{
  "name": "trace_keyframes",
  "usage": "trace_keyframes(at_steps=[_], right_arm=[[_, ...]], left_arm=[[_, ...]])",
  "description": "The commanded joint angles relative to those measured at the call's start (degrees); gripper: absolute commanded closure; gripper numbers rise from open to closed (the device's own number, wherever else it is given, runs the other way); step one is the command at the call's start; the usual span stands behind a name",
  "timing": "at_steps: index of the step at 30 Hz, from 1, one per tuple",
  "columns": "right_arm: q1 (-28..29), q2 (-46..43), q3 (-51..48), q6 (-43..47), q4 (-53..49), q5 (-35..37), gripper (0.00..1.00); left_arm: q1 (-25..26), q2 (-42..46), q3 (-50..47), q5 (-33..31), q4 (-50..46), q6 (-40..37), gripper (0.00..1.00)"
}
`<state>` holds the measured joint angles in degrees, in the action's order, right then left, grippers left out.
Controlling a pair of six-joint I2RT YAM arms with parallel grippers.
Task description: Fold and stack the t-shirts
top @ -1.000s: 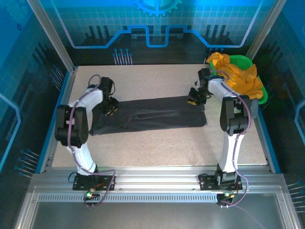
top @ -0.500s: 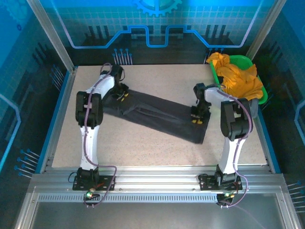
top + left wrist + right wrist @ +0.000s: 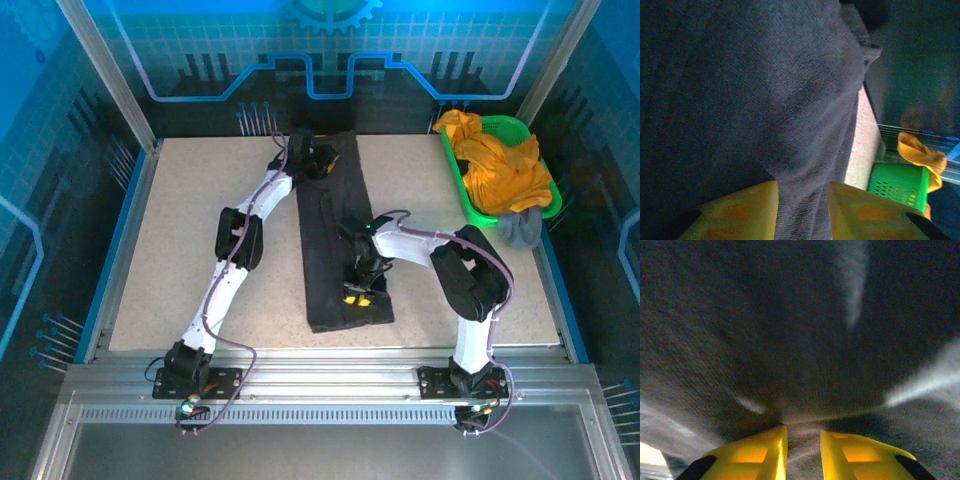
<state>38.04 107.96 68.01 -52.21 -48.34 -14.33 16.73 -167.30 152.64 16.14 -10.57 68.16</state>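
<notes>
Running from the worktop's far edge almost to its near edge, the charcoal t-shirt lies as a long strip, seemingly part-folded and unstacked. Unfolded mustard-orange t-shirts wait in the green basket at the far right corner. Both the left fingers and the right fingers stand part open at the strip's cloth.

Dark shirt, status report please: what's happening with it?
Left gripper part open at dark shirt, far end. Right gripper part open near its near end. Shirt flat, lengthwise. Green basket well aside.
</notes>
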Motion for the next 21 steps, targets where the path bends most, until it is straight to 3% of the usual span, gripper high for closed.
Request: trace_keyframes(at_steps=[1, 5, 8, 11, 15, 21], right_arm=[[-0.15, -0.46, 1.39, -3.87, 3.01, -2.47, 0.71], [-2.17, -6.52, 0.00, -2.49, 1.28, -1.53, 0.64], [-5.36, -13.62, -2.47, 0.44, -1.72, 1.34, 0.57], [-10.07, -21.25, -8.19, 3.78, -2.16, 2.03, 0.51], [-15.71, -26.05, -16.07, 9.39, -3.13, 0.40, 0.49], [-14.85, -22.48, -21.78, 13.88, 1.43, -4.30, 0.47]], left_arm=[[-0.12, 0.87, 1.37, 3.03, 4.30, 4.24, 0.64], [-0.45, 9.71, -1.70, 3.18, -0.80, -0.43, 0.54], [-0.23, 20.91, -10.26, 0.13, -8.56, -6.94, 0.52], [0.06, 34.66, -29.15, -2.44, -10.38, -9.35, 0.52], [0.23, 50.77, -56.06, -0.05, -13.17, -10.66, 0.54], [1.32, 69.38, -86.75, 8.64, -22.28, -17.37, 0.54]])
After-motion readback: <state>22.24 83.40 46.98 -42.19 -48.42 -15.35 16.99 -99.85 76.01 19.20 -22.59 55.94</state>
